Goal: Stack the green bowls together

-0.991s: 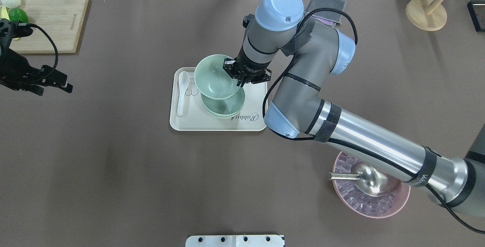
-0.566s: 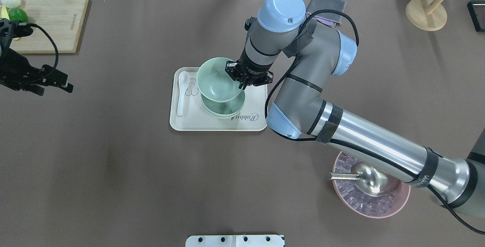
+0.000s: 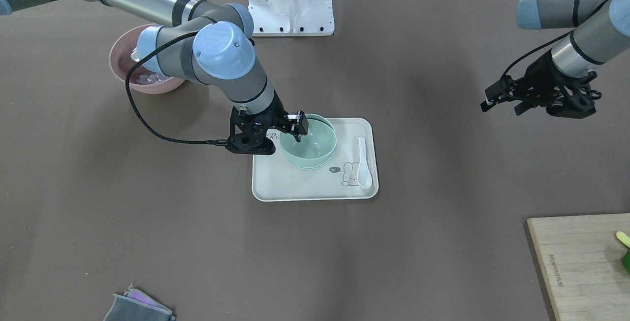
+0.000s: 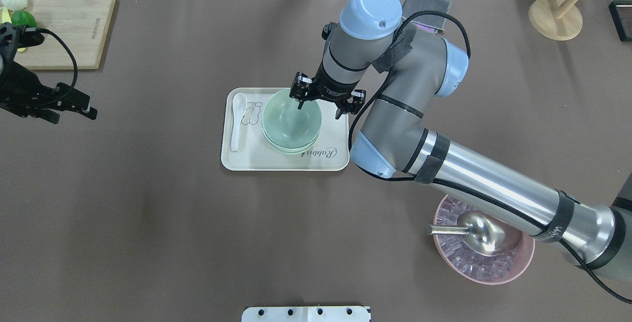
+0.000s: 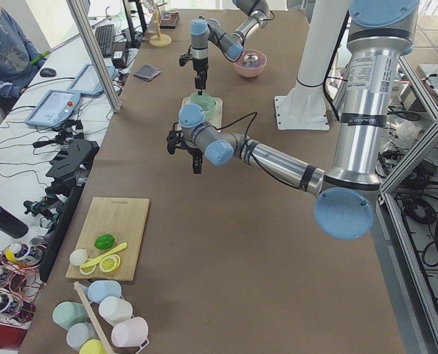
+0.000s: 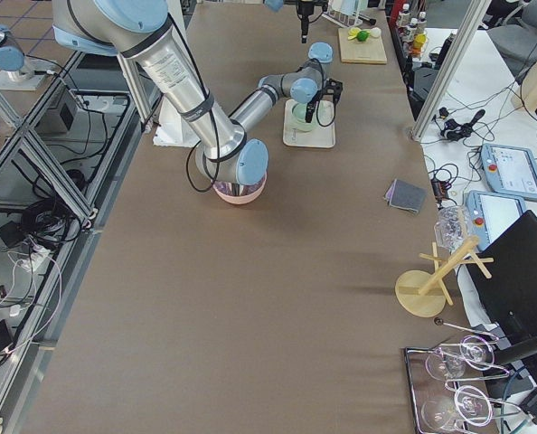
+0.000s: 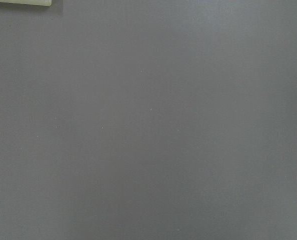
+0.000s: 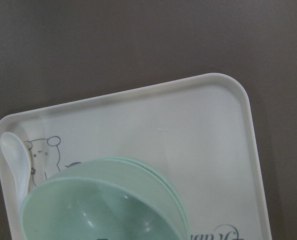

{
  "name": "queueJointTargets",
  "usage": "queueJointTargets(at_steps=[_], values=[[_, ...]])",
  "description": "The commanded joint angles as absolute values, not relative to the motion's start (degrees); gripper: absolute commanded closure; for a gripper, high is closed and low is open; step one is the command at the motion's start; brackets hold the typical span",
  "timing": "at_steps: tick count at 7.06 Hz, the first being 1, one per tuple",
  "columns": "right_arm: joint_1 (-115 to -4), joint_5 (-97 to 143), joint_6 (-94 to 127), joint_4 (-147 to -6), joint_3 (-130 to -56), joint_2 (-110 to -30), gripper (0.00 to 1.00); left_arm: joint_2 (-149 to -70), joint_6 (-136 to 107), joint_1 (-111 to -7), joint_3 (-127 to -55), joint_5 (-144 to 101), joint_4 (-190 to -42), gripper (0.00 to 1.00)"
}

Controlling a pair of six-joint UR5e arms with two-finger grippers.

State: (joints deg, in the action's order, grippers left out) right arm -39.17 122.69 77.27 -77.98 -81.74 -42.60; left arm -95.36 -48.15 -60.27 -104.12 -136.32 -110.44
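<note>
- Mint-green bowls (image 4: 289, 129) sat nested on the cream tray (image 4: 276, 161); right jaws spread wide, released, straddling the top rim.
- Left jaws gaped empty above the brown tabletop (image 4: 148, 213).

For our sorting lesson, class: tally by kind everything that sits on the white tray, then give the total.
Green bowls: 3, nested in one stack
White spoon: 1
Total on the tray: 4
</note>
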Motion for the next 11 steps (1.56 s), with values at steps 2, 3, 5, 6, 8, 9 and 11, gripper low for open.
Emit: queueJointTargets(at_steps=[2,3,5,6,8,9,11], values=[[-45.1,127.3,75.5,-78.0,-83.8,-46.4,0.00,-95.4,-48.1,-60.6,-104.3,-136.2,-110.0,0.02],[-50.0,128.2,66.4,-78.1,-88.4,-53.5,0.00,-95.0,-47.0,-62.9,-103.7,-136.1,-110.0,0.02],[-63.0,135.0,45.9,-78.6,-88.3,-62.9,0.00,-94.7,-43.3,-64.5,-103.7,-135.8,-110.0,0.02],[-69.3,136.1,33.8,-82.8,-87.3,-65.1,0.00,-92.7,-38.2,-67.6,-103.6,-135.8,-109.8,0.02],[-79.2,135.9,9.3,-93.6,-84.6,-67.1,0.00,-86.5,-21.6,-75.3,-103.2,-135.6,-109.1,0.02],[-83.3,135.7,0.4,-94.0,-82.0,-69.2,0.00,-83.4,-16.3,-78.0,-103.2,-135.5,-109.2,0.02],[-89.7,134.6,-12.9,-93.9,-76.2,-71.6,0.00,-78.1,-14.9,-78.5,-104.4,-128.5,-109.6,0.02]])
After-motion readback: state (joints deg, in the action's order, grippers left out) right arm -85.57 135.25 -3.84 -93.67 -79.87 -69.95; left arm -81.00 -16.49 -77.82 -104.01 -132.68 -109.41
